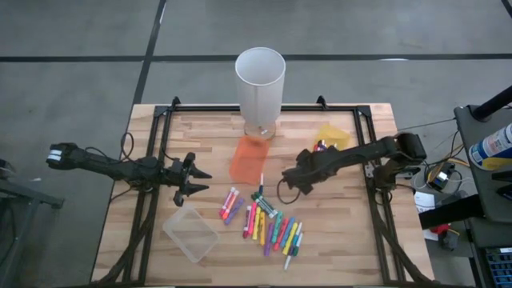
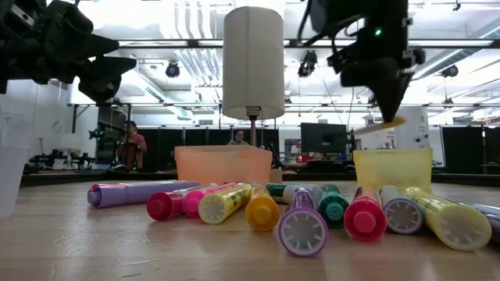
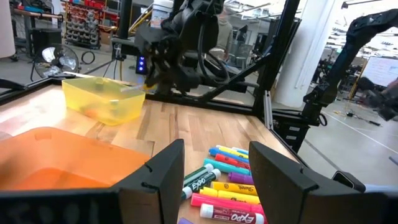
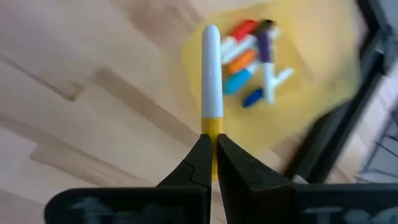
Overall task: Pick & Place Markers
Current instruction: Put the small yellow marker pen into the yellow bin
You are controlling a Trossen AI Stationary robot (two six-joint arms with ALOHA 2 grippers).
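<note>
Many markers (image 1: 268, 226) litter the pale wood-plank worktop (image 1: 352, 240); grey floor beyond. Right gripper (image 4: 211, 146) pinches a white marker by its yellow end (image 4: 211, 78); left gripper (image 1: 200, 182) gapes empty.

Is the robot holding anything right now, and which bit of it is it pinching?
Yes. The right gripper pinches a white marker by its yellow end. The left gripper is open and holds nothing.

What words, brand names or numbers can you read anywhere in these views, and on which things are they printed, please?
"EXPO": on the white barrel of a marker at the edge of the pile, left wrist view.
"EXPO": on the pink marker nearest that camera.
Print on the other markers is too small to read.
The label on the spray can beside the table is too blurred to read.
</note>
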